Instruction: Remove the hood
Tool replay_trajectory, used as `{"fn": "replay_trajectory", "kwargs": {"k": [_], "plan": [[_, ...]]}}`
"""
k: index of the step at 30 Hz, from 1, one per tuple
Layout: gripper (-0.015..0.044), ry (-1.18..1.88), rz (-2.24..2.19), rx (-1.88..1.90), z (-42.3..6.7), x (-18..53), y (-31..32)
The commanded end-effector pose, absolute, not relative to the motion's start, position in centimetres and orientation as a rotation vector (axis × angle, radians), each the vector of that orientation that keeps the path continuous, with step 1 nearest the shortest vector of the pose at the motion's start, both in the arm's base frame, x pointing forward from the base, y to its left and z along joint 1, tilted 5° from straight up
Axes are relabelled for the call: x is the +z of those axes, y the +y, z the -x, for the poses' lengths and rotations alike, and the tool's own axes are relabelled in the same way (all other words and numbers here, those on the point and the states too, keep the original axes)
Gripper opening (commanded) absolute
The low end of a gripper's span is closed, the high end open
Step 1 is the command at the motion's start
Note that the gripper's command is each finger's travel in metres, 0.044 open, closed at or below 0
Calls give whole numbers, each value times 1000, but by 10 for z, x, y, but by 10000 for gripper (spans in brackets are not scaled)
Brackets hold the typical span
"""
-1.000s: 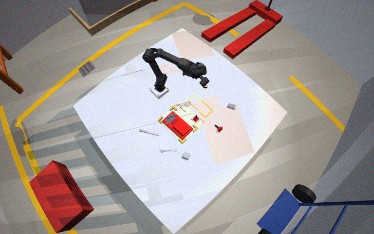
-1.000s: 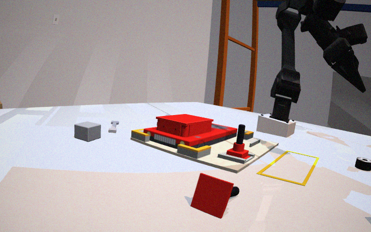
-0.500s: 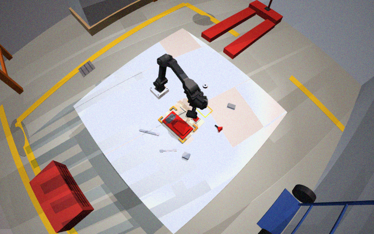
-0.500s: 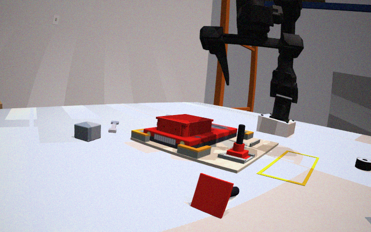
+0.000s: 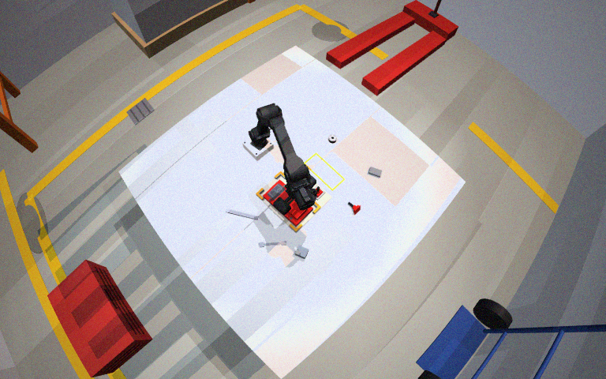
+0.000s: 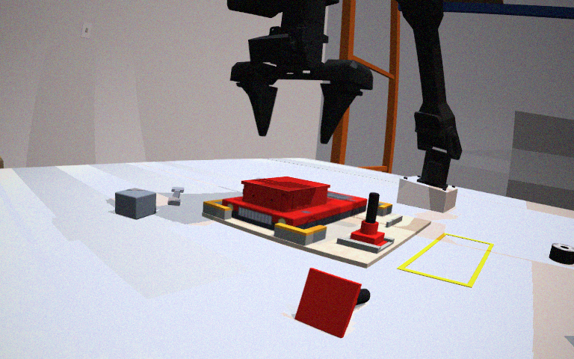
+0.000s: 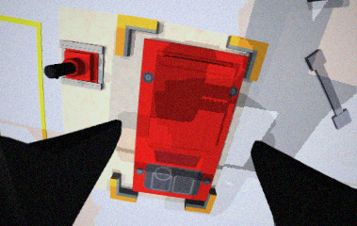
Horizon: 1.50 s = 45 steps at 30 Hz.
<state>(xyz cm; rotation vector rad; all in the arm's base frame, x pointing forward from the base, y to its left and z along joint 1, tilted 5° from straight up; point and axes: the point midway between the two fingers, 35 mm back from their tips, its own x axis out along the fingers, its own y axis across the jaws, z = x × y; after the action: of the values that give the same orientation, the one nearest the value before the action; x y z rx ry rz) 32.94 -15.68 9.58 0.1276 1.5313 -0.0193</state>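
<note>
The gripper [image 6: 298,131] hangs wide open and empty, high above the toy car [image 6: 294,202]. The hood [image 7: 181,137] sits on the car, which rests on a beige board [image 6: 361,256] beside the yellow marked area [image 6: 444,259].

Red toy car [image 6: 297,202] on a beige board [image 6: 361,256]; yellow-outlined marked area [image 6: 445,259]; black gripper [image 6: 297,124]
</note>
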Motion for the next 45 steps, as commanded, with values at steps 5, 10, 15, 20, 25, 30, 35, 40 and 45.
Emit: {"fn": "replay_trajectory", "kwargs": {"k": [5, 10, 15, 20, 25, 30, 35, 40, 45], "plan": [[440, 1535, -126, -27, -330, 89, -158], [440, 1535, -126, -27, -331, 84, -158], [440, 1535, -126, -27, -331, 79, -157], [440, 1535, -126, -27, -331, 74, -157], [440, 1535, -126, -27, -330, 69, -157], [440, 1535, -126, -27, -330, 64, -156], [440, 1535, -126, -27, -330, 60, -156], [440, 1535, -126, -27, -330, 55, -155], [440, 1536, -126, -27, -329, 50, -155]]}}
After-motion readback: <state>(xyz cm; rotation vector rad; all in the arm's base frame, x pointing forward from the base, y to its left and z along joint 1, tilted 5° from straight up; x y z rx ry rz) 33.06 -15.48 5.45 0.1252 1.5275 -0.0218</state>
